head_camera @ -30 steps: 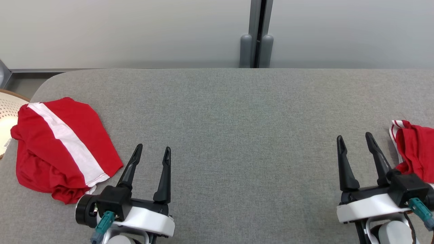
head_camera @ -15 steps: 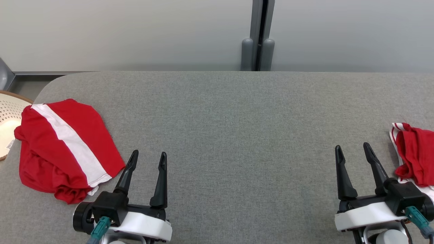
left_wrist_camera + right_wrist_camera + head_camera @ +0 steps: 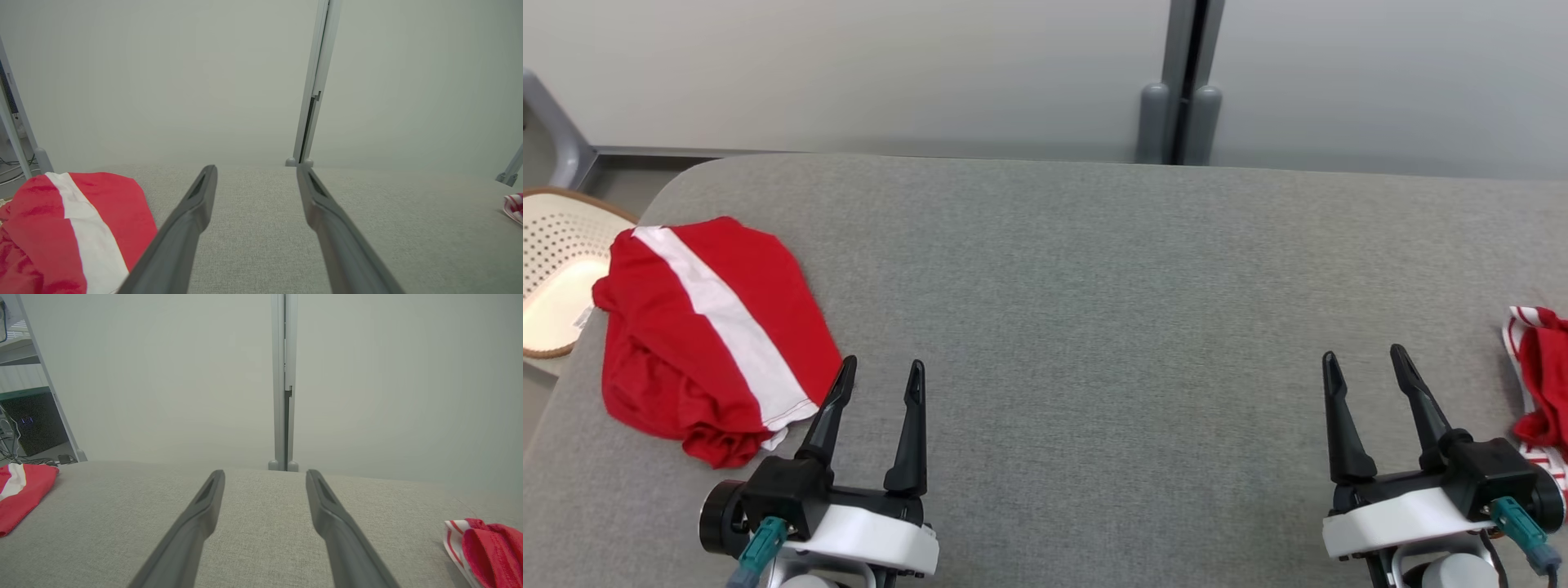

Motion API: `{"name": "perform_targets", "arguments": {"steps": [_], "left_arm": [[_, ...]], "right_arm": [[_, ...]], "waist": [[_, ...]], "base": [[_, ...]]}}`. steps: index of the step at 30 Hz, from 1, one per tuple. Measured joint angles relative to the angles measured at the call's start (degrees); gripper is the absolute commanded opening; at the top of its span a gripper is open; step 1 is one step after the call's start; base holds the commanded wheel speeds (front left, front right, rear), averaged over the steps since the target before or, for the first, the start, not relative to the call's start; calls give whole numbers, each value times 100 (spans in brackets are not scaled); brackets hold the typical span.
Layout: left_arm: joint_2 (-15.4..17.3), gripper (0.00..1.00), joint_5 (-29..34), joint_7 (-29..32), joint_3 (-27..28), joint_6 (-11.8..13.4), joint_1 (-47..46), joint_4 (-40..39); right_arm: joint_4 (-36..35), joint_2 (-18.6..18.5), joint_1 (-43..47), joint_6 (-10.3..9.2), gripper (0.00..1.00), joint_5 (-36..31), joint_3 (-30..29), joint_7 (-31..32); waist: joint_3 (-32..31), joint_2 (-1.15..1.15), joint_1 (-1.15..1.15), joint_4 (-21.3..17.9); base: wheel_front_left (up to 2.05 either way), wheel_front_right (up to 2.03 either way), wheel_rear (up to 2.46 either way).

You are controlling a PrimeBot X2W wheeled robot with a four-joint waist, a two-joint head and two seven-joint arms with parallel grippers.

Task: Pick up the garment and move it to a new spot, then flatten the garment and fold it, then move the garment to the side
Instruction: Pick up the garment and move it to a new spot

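Observation:
A red garment point(image 3: 711, 327) with a broad white stripe lies crumpled at the left end of the grey padded table point(image 3: 1094, 269). It also appears in the left wrist view point(image 3: 41, 228) and the right wrist view point(image 3: 20, 490). My left gripper point(image 3: 883, 367) is open and empty just right of the garment's near corner, its left finger close beside the hem. In its own wrist view the left gripper point(image 3: 256, 168) points at bare table. My right gripper point(image 3: 1364, 357) point(image 3: 264, 473) is open and empty near the table's right end.
A second red cloth point(image 3: 1543, 376) with thin red-and-white stripes lies at the right edge, beside my right gripper; it also shows as a cloth point(image 3: 490, 547). A pale perforated basket point(image 3: 556, 261) stands off the table's left end. Grey panel posts point(image 3: 1180, 122) rise behind.
The head camera has turned left, so the whole picture shifted right. Both grippers stay open; the left one sits slightly lower in the view. Neither cloth has moved.

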Motion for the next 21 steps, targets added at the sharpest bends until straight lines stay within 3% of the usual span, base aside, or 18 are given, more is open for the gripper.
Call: {"name": "perform_targets", "arguments": {"steps": [21], "left_arm": [[0, 100, -14, 0, 279, 69, 36, 74]], "right_arm": [[152, -54, 0, 0, 100, 96, 659, -1]], "waist": [[-10, 0, 0, 1487]], "base": [[0, 0, 0]]}}
